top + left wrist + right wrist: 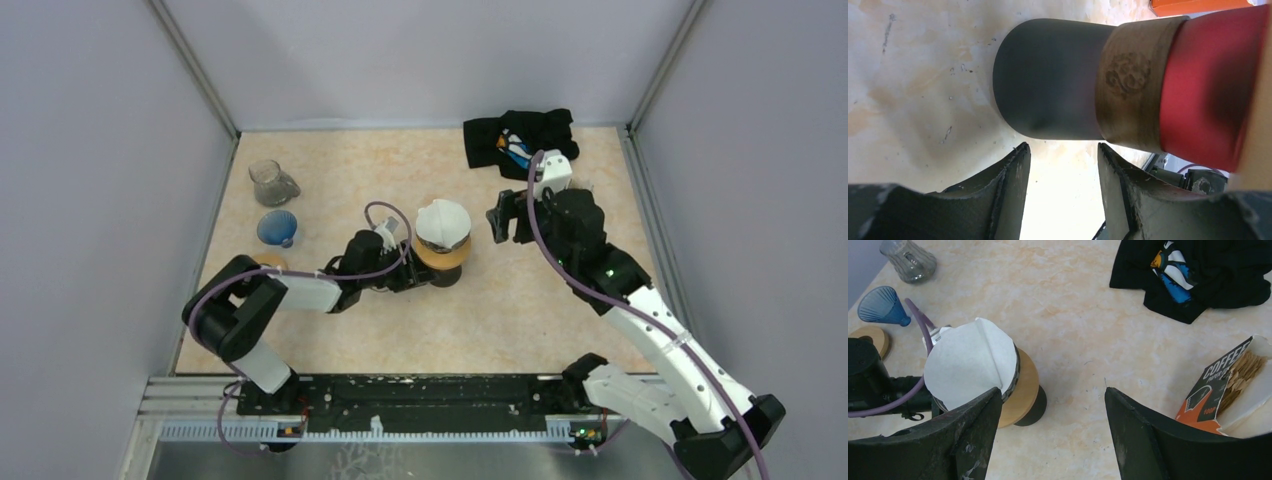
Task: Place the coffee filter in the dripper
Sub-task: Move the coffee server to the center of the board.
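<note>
Left gripper (1063,149) is spread with nothing in it, fingertips just short of the dripper (443,256) base, right gripper (506,214) hangs wide open nearby, and the white coffee filter (442,222) sits in the dripper, roughly mid-table (520,310).

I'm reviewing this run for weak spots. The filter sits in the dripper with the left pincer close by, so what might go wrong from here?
1. The coffee filter stands well above the rim of the dripper and looks lopsided; it may not be fully seated and might tip out.
2. The left pincer is right at the dripper's dark base; a nudge there might shift or topple the whole stand.
</note>
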Robot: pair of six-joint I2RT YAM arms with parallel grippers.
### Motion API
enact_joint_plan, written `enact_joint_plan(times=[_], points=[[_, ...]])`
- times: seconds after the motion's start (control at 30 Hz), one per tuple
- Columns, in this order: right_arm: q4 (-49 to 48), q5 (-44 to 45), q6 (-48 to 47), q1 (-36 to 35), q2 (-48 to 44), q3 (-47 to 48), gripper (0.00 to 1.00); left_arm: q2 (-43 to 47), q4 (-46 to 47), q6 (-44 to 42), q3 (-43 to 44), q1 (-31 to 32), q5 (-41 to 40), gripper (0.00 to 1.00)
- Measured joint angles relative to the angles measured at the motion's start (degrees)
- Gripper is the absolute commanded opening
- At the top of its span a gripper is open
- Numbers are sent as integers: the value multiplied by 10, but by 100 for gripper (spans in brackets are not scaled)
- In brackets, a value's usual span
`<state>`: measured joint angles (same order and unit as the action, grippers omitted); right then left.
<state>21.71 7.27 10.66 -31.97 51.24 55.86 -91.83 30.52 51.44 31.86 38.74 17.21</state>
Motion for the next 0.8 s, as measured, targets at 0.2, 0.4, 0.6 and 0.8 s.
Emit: enact_joint_plan(times=[0.2, 0.4, 0.6, 0.8], points=[[-3, 17, -6, 0, -7, 0, 76, -51, 53, 22, 0, 2, 10, 55], [-3, 27, -12, 0, -8, 0, 76, -90, 82, 35, 19, 3, 12, 55], [-3, 37, -17, 0, -14, -1, 76, -134, 95, 34, 68, 3, 7, 56], [-3, 45, -20, 0, -21, -4, 77, -189, 108, 35, 127, 0, 4, 56]])
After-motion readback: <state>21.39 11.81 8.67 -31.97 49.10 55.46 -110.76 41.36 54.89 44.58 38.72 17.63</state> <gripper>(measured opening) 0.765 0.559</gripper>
